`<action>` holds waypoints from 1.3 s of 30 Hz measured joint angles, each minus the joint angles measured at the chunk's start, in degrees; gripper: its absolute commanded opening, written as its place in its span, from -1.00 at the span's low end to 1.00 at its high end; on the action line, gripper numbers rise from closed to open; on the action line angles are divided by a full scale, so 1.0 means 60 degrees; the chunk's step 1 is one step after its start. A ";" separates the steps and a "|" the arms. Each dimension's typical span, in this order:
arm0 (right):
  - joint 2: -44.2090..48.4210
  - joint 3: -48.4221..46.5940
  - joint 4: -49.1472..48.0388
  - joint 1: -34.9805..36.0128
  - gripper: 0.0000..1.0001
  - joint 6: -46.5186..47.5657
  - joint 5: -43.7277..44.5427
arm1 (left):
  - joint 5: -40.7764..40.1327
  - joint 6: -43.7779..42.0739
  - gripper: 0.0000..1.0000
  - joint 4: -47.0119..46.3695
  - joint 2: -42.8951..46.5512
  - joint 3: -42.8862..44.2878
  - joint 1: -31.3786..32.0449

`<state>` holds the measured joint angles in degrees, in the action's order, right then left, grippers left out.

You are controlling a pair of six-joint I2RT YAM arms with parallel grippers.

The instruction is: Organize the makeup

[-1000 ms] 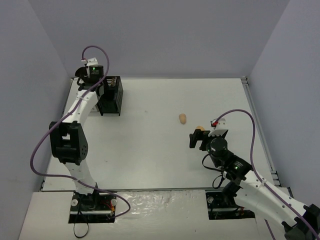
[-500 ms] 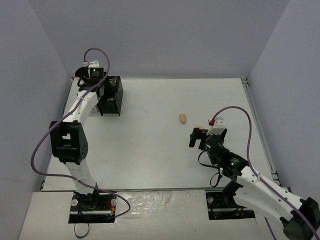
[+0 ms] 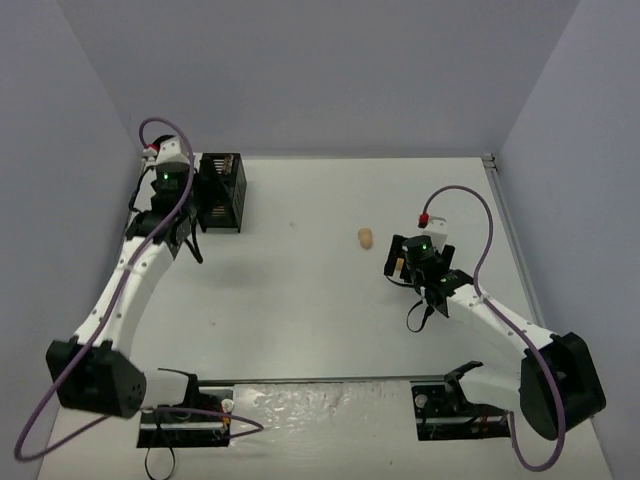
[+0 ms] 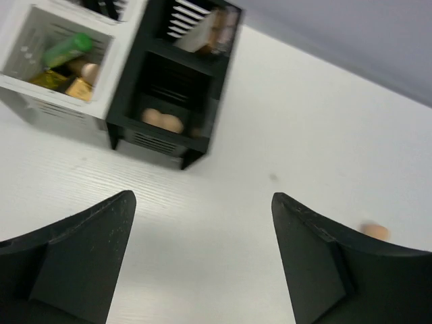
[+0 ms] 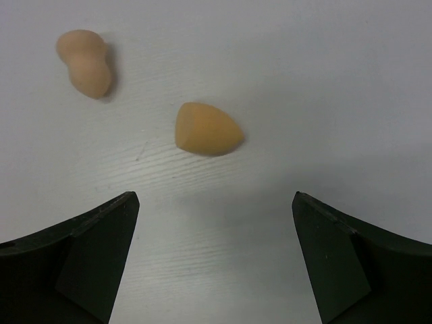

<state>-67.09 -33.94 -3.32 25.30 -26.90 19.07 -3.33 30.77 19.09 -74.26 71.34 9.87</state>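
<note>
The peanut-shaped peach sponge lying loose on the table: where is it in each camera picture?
Top external: the peanut-shaped sponge lies mid-table, right of centre.
Left wrist: the sponge, probably the same one, low at the right edge.
Right wrist: upper left.
Shared landmark: the black bin, in the top and left wrist views.

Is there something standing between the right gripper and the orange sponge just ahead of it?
Nothing visible does. In the right wrist view only bare table lies between the open right gripper and the orange sponge. The peach sponge lies farther off to the left in that view, apart from it, outside the path.
</note>
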 measured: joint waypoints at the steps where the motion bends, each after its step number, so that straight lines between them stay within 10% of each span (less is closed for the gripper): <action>1: -0.0303 -0.0093 0.0015 -0.0217 0.79 0.0008 -0.0129 | 0.0155 0.0089 0.77 -0.0019 0.0631 -0.0312 0.0268; 12: -0.2990 -0.1266 -0.0840 -0.0918 0.29 -0.0014 -0.0971 | 0.0633 0.0235 0.80 0.0804 0.4539 -0.2371 0.1332; 21: -0.4099 -0.1346 -0.1486 -0.1140 -1.00 -0.0073 -0.1326 | 0.1525 0.0573 0.80 0.0881 0.4230 -0.2698 0.1388; 39: 0.1352 0.0396 -0.4289 0.2128 -0.98 0.3657 -0.4708 | 0.2514 0.1331 0.78 -0.0151 0.2029 -0.2522 0.3888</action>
<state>-58.98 -31.57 -29.05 38.07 -4.95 -9.18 11.76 38.75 18.18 -62.09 56.21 33.20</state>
